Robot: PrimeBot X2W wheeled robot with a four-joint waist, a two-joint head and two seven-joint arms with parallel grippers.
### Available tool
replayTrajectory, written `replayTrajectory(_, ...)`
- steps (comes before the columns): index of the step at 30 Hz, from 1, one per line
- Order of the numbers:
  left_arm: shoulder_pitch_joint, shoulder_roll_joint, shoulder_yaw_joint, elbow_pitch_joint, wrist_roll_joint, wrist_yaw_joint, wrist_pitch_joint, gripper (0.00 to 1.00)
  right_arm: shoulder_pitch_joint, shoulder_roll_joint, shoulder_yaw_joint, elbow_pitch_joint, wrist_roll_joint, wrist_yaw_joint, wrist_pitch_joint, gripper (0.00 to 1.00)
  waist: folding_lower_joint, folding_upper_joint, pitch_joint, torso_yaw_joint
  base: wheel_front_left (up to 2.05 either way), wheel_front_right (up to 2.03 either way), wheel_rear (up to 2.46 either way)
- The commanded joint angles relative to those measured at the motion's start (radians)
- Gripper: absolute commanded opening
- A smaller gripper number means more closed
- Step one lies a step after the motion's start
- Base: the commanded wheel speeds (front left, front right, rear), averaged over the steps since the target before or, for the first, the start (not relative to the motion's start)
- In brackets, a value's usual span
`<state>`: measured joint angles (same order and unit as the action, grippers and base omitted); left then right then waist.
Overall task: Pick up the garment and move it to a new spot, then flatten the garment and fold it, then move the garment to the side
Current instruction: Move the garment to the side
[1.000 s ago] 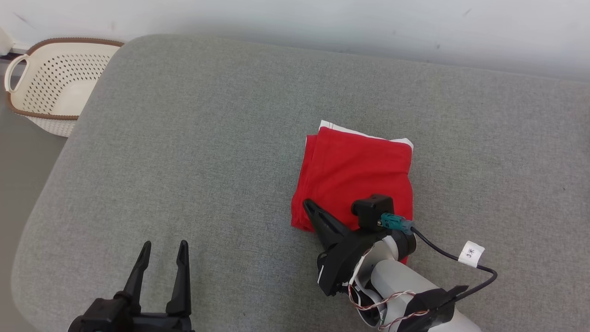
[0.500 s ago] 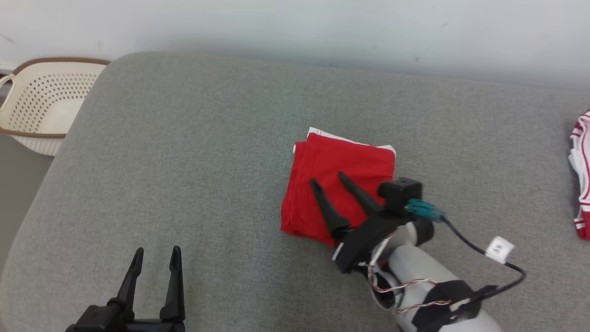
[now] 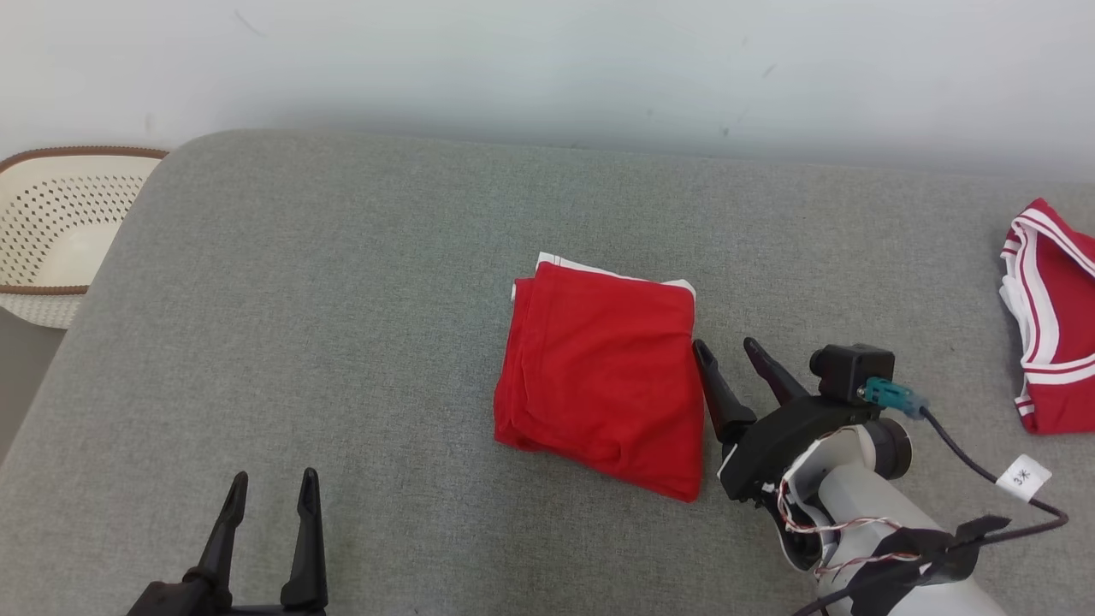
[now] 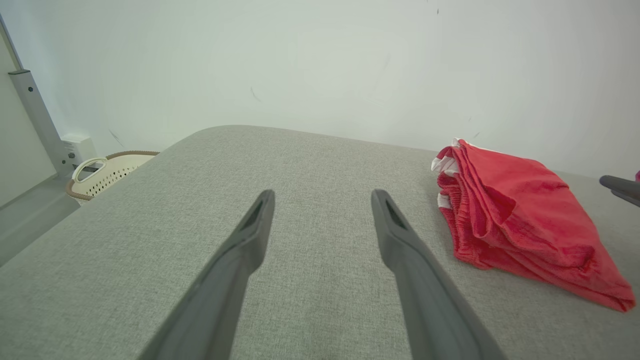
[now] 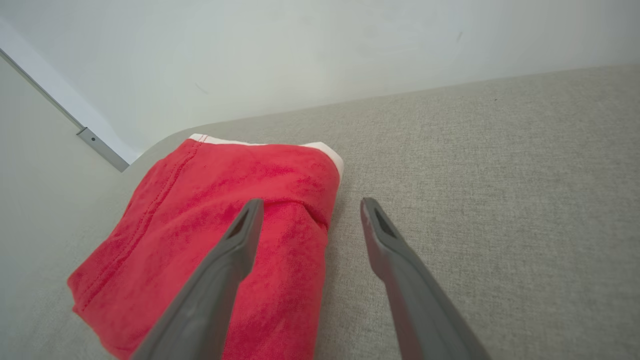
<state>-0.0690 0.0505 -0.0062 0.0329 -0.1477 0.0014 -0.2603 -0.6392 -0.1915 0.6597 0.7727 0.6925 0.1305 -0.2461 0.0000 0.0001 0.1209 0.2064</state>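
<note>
Right fingers (image 3: 719,389) withdrawn beside folded garment (image 3: 599,376), long axis toward wall (image 3: 547,68)

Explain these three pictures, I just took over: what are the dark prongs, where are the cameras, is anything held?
This is a two-armed robot. The wide picture comes from its head, looking down; the others from a camera on each wrist, looking along that arm's prongs. The prongs are its left gripper and right gripper, both open, holding nothing. On the grey cushion lies a folded red garment, beside the right gripper. A red-and-white garment lies far right; a basket stands beyond the left edge.
</note>
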Motion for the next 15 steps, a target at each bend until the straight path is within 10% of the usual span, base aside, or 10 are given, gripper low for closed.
replayTrajectory(1, 0.008, 0.0, 0.005, -0.003, 0.004, -0.003, -0.004, 1.0, -0.015, -0.004, 0.006, 0.007, 0.021, 0.0, 0.001, 1.0, 0.0, -0.0001, 0.0, -0.001, 0.0, 0.0, 0.0)
replayTrajectory(15, 0.0, 0.0, -0.015, -0.003, -0.01, 0.001, -0.004, 1.0, -0.056, 0.008, 0.104, 0.125, 0.167, 0.0, 0.097, 1.0, 0.0, -0.0001, 0.02, 0.03, 0.0, 0.0, 0.0)
